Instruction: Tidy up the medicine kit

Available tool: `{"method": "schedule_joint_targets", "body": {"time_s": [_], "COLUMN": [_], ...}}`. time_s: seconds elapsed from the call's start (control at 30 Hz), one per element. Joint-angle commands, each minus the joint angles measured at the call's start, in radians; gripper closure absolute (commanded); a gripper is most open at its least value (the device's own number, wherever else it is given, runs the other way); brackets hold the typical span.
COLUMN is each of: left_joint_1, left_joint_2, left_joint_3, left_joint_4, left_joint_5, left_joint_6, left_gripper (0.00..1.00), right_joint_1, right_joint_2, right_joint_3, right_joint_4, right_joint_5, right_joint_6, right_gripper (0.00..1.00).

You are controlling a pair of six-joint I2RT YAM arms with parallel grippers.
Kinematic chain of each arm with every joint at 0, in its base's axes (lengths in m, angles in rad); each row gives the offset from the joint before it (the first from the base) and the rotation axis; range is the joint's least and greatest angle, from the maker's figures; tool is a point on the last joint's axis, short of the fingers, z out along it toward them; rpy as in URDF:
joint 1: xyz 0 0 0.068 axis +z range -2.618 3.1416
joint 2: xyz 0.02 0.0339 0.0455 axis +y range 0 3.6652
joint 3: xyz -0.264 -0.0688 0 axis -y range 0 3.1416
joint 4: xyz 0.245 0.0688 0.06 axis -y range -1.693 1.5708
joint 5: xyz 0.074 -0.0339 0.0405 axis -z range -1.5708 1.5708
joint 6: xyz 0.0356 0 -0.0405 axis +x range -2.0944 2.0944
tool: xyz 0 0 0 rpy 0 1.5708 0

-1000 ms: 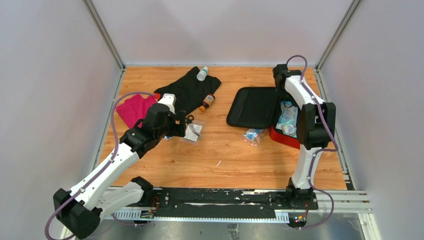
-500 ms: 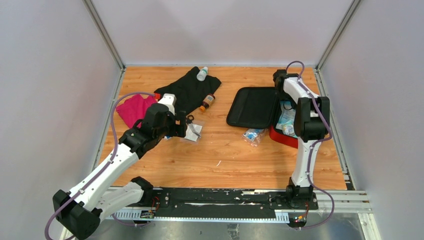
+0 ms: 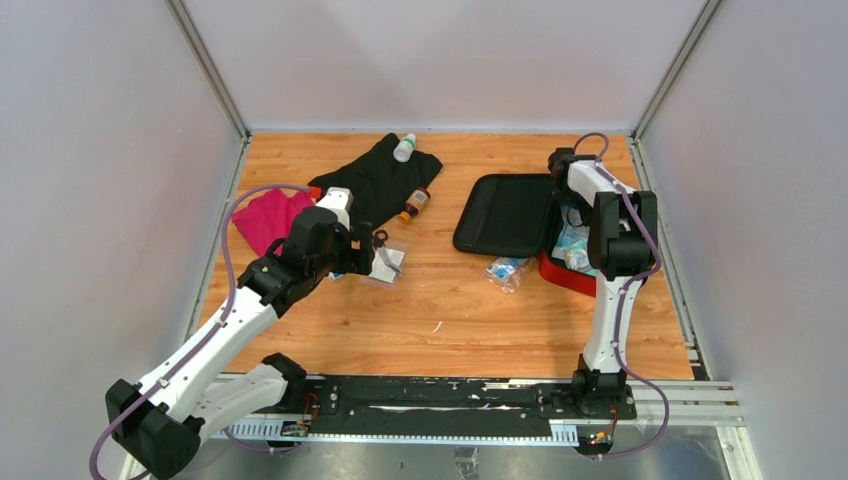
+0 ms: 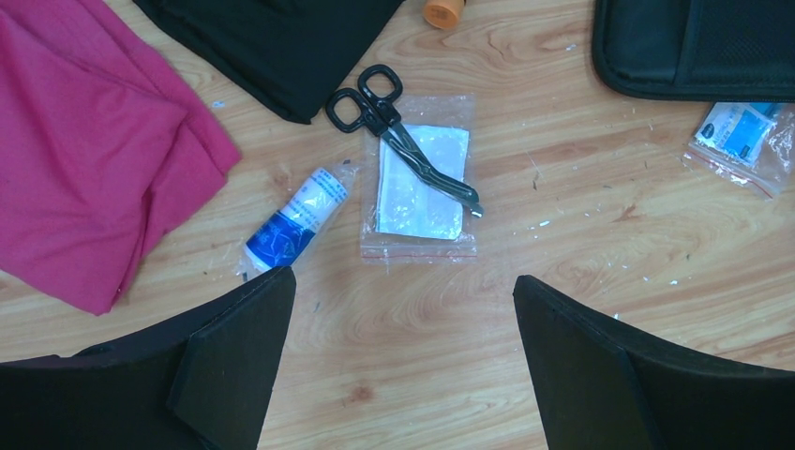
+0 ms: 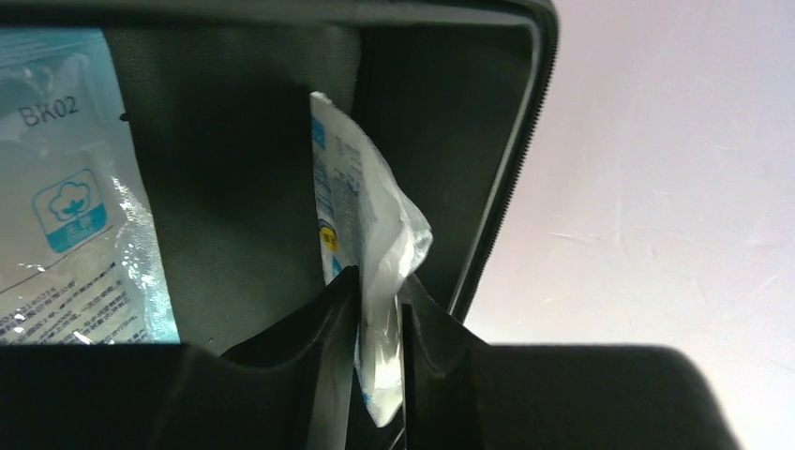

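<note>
- Top view: the medicine kit (image 3: 505, 215) lies open at the right side of the table (image 3: 440, 320), black-lined lid flat, red base beside it on the right.
- The right gripper (image 3: 572, 207) reaches down into the kit's base, at its far end. Its jaws are hidden from this view.
- A clear packet (image 3: 505, 270) lies just in front of the kit's lid.
- Left of the kit come an amber bottle (image 3: 414, 204), a black cloth (image 3: 375, 180) with a white-capped bottle (image 3: 404, 148) at its far edge, and, farthest from the kit, a magenta cloth (image 3: 268, 218).
- The left gripper (image 3: 352, 258) hangs well left of the kit, over the scissors (image 3: 385, 248).
- Left wrist view: the left gripper's jaws stand wide apart, holding nothing.
- The scissors rest on a zip pouch (image 4: 417, 183). A rolled bandage (image 4: 295, 216) lies just beside the pouch, on the side away from the kit.
- The kit's lid corner shows at the upper right.
- Right wrist view: the right gripper's jaws are nearly together, pinching a white sachet (image 5: 370, 234) that stands upright inside the kit against its black lining, near the zip rim.
- A blue-printed packet (image 5: 66, 187) lies deeper in the kit.
</note>
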Motion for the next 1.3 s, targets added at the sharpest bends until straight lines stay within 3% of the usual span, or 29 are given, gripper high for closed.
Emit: {"method": "schedule_joint_targets", "body": {"time_s": [0.0, 0.37, 0.63, 0.73, 0.9, 1.03, 1.13, 1.27], "left_joint_1": [0.010, 0.010, 0.011, 0.012, 0.045, 0.141, 0.185, 0.188], "left_joint_2": [0.005, -0.004, 0.016, 0.033, 0.060, 0.098, 0.141, 0.272], "left_joint_3": [0.001, -0.008, -0.011, -0.008, -0.013, -0.042, -0.076, -0.039], "left_joint_4": [0.007, 0.000, 0.001, -0.006, -0.013, 0.008, 0.068, 0.118], "left_joint_5": [-0.015, -0.047, -0.087, -0.108, -0.133, -0.079, -0.054, -0.062], "left_joint_6": [0.016, 0.011, 0.011, 0.002, -0.064, -0.144, -0.164, -0.061], "left_gripper": [0.07, 0.07, 0.07, 0.07, 0.07, 0.09, 0.11, 0.12], "right_joint_1": [-0.026, -0.024, -0.011, -0.012, -0.011, 0.003, 0.029, 0.065], "right_joint_2": [0.020, -0.083, -0.360, -0.468, -0.709, -0.889, -0.984, -1.084], "right_joint_3": [-0.018, -0.037, -0.055, -0.094, -0.262, -0.432, -0.529, -0.629], "right_joint_4": [-0.005, 0.025, 0.004, 0.022, 0.159, 0.296, 0.324, 0.324], "right_joint_5": [-0.080, -0.284, -0.508, -0.593, -0.916, -1.174, -1.255, -1.334], "right_joint_6": [0.014, 0.025, 0.039, 0.080, 0.171, 0.259, 0.302, 0.300], "right_gripper": [0.71, 0.50, 0.42, 0.41, 0.43, 0.43, 0.45, 0.47]}}
